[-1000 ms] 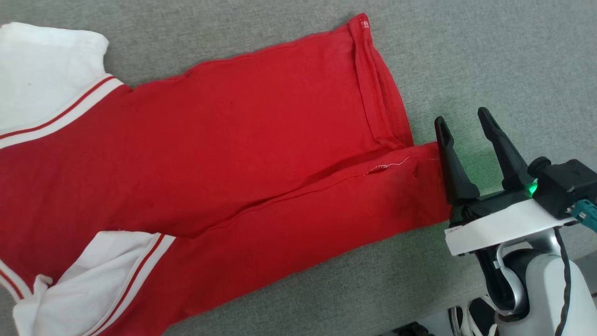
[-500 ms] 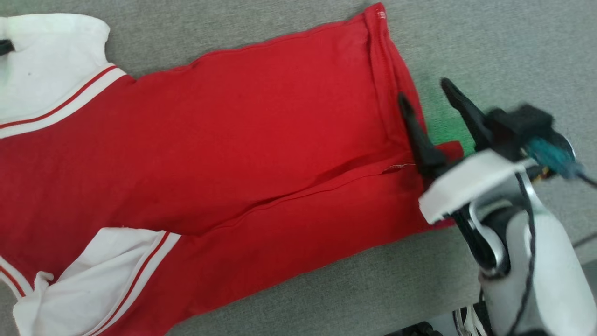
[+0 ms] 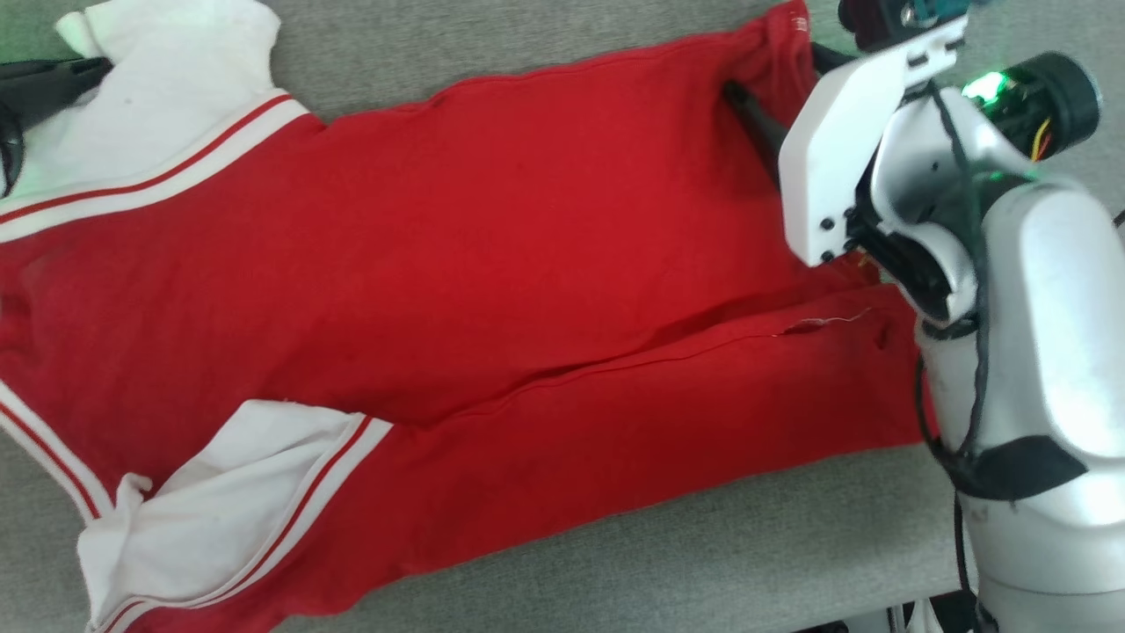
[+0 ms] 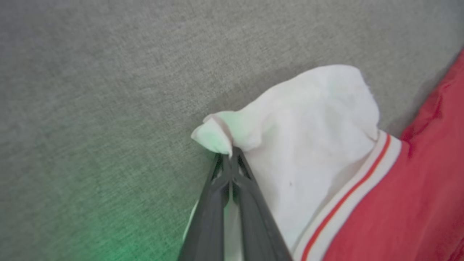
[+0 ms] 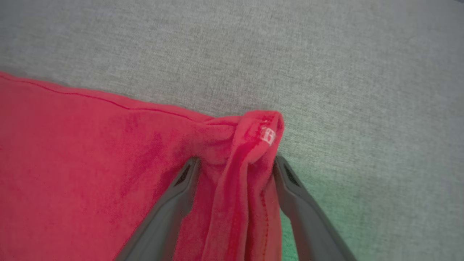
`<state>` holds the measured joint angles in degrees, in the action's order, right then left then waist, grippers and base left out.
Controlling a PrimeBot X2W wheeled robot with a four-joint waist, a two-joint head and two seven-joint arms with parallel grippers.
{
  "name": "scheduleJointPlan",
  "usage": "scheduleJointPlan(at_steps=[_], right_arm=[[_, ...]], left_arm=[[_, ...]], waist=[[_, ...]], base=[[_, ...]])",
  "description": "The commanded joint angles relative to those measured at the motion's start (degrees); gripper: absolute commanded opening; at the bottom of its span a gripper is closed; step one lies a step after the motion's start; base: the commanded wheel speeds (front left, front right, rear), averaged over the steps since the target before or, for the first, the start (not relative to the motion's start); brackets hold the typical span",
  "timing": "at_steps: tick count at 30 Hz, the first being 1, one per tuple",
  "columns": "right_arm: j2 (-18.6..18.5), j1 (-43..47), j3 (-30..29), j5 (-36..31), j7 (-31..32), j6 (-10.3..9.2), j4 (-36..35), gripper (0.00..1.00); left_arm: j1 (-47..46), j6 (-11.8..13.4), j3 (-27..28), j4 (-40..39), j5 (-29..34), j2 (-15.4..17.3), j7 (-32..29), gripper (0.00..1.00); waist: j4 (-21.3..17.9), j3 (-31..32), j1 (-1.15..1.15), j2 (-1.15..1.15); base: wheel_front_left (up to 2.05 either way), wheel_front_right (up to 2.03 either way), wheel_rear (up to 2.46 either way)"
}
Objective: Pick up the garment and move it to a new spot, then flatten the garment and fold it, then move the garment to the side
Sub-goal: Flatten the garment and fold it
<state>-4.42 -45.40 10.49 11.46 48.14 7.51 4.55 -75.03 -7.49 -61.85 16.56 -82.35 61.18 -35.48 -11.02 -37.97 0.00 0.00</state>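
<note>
Red garment (image 3: 492, 264); left gripper (image 4: 230, 155) fingers pinching its white sleeve corner; right gripper (image 5: 235, 161) fingers spread, straddling the bunched hem.

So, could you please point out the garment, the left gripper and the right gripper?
garment (image 3: 492, 229): head view, middle of its red body.
left gripper (image 4: 231, 155): left wrist view, shut fingertips pinching the garment's white sleeve.
right gripper (image 5: 236, 162): right wrist view, midway between open fingertips straddling the garment's red hem corner.

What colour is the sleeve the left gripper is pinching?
White sleeve, edged with white-and-red stripe trim beside the red body; left wrist view shows it best.
</note>
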Motion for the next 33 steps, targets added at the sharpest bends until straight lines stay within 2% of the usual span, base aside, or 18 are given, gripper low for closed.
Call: scheduleJointPlan(at_steps=[1, 2, 3, 4, 5, 6, 14, 20, 26, 29, 33], right_arm=[[-0.4, -0.2, 0.1, 0.3, 2.2, -0.05, 1.0, 1.00], [-0.5, -0.5, 0.2, 0.7, 3.3, -0.05, 1.0, 1.00], [-0.5, -0.7, 0.0, 1.0, 3.9, -0.04, 0.7, 0.90], [-0.6, -0.9, 0.2, 1.2, 4.4, -0.04, 0.5, 0.45], [-0.9, -1.0, 0.5, 1.5, 4.8, -0.04, 0.2, 0.20], [-1.0, -0.9, 0.3, 1.7, 4.8, -0.04, 0.0, 0.00], [-2.7, 1.0, -2.5, 2.8, 0.1, -0.05, -2.0, 0.00], [-5.4, 5.0, -4.6, 5.3, -2.2, -0.05, -3.8, 0.00], [-9.3, 11.4, -4.8, 8.1, -2.4, -0.05, -7.1, 0.00], [-12.4, 15.8, -4.1, 7.9, -2.8, -0.06, -9.5, 0.00], [-14.2, 22.3, -6.0, 9.4, -2.4, -0.06, -13.3, 0.00]], left_arm=[[2.5, 0.0, -3.1, -0.4, -0.6, -1.8, -0.7, 0.00], [2.3, 0.0, -3.3, -0.7, -0.8, -2.2, -0.4, 0.00], [2.0, 0.0, -3.6, -1.0, -0.8, -2.4, 0.1, 0.00], [1.8, 0.0, -3.8, -1.3, -0.9, -2.6, 0.6, 0.00], [1.7, 0.0, -4.0, -1.5, -1.0, -2.9, 1.2, 0.00], [1.6, 0.0, -4.1, -1.7, -1.2, -3.1, 1.8, 0.00], [1.0, 0.0, -3.6, -2.2, -2.9, -5.4, 8.1, 0.00], [3.4, 0.0, -3.2, -6.3, -5.9, -6.6, 13.7, 0.00], [8.9, 0.0, -3.2, -14.2, -7.1, -4.0, 20.1, 0.00], [13.0, 0.0, -3.7, -18.8, -6.2, -1.5, 25.0, 0.00], [19.6, 0.0, -4.8, -23.9, -5.8, 2.2, 32.8, 0.00]], waist=[[0.8, -0.2, 0.00, 0.00], [1.2, -0.2, 0.00, 0.00], [1.4, -0.2, 0.00, 0.00], [1.6, -0.2, 0.00, 0.00], [1.8, -0.1, 0.00, 0.00], [2.0, 0.1, 0.00, 0.00], [4.6, 4.1, 0.00, 0.00], [7.6, 9.4, 0.00, 0.00], [10.2, 14.0, 0.00, 0.00], [11.4, 16.0, 0.00, 0.00], [12.7, 17.9, 0.00, 0.00]], base=[[0.00, 0.00, 0.00], [0.00, 0.00, 0.00], [0.00, 0.00, 0.00], [0.00, 0.00, 0.00], [0.00, 0.00, 0.00], [0.00, 0.00, 0.00], [0.00, 0.00, 0.00], [0.00, 0.00, 0.00], [0.00, 0.00, 0.00], [0.00, 0.00, 0.00], [0.00, 0.00, 0.00]])
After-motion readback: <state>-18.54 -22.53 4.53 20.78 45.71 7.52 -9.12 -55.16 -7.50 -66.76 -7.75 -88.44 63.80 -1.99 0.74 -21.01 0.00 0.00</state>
